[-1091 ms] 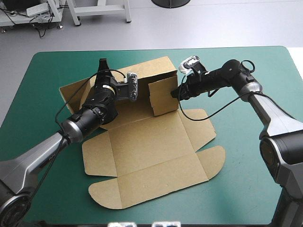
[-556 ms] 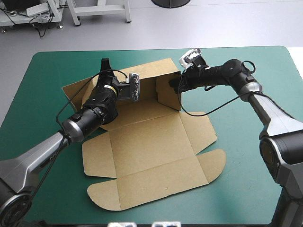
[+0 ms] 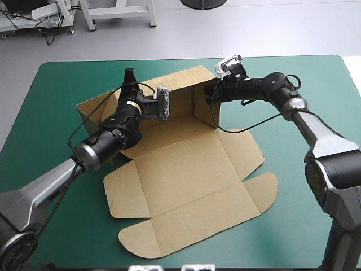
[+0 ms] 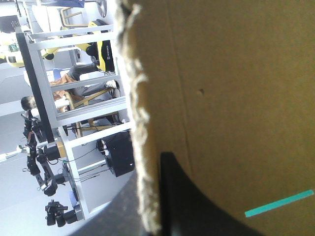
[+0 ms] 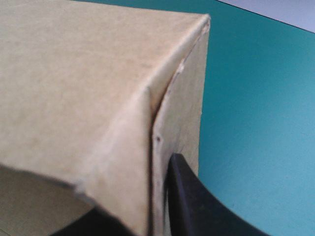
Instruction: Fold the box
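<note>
Probably a robotics lab: the left arm [image 3: 48, 183] and the right arm [image 3: 320, 134] reach over a table [image 3: 287, 243] with a teal-green cover on a bare grey floor [image 3: 271, 28]. White metal frame legs [image 3: 151, 14] and loose cables [image 3: 51, 29] stand at the high view's upper left.

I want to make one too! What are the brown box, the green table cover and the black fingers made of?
The box looks like cardboard: matte brown, creased at folds, with a fuzzy cut edge in the left wrist view. The teal-green cover seems a smooth, dull mat, maybe rubber or plastic. The black fingers look like smooth plastic or rubber, slightly shiny.
</note>
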You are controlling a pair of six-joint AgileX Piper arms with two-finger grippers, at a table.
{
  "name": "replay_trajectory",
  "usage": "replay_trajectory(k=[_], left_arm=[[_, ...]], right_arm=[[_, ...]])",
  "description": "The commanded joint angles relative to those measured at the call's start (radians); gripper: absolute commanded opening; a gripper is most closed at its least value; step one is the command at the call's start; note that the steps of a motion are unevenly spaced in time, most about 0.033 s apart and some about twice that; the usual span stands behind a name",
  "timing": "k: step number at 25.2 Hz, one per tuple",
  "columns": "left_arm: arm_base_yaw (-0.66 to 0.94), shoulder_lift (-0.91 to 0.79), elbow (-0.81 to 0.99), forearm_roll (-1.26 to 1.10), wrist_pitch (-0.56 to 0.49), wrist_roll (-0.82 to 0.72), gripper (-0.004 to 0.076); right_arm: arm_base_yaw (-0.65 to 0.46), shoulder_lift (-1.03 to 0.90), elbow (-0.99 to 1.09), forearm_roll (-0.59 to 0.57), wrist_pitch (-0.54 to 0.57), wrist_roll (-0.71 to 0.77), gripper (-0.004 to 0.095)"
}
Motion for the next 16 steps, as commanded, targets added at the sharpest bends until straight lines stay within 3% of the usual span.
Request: replay_trajectory(k=[1, 4, 6, 12, 16], left_arm=[[-0.005, -0.041, -0.023, 0.027, -0.024, -0.009, -0.0008], [-0.005, -0.041, -0.023, 0.036, -0.025, -0.009, 0.0025], [-0.005, -0.041, -0.023, 0.042, -0.047, -0.009, 0.0092], [-0.005, -0.041, -0.023, 0.044, -0.194, -0.099, 0.0473], [-0.04, -0.046, -0.023, 0.065, -0.298, -0.333, 0.0491]], right_arm=[[-0.001, -0.031, -0.018, 0.029, 0.039, 0.011, 0.0005], [-0.001, -0.031, -0.018, 0.027, 0.057, 0.012, 0.0005], [-0.001, -0.031, -0.018, 0.025, 0.063, 0.032, 0.0005], [-0.001, -0.031, -0.018, 0.013, 0.073, 0.06, 0.0005], [-0.001, -0.031, -0.018, -0.018, 0.071, 0.099, 0.0005]])
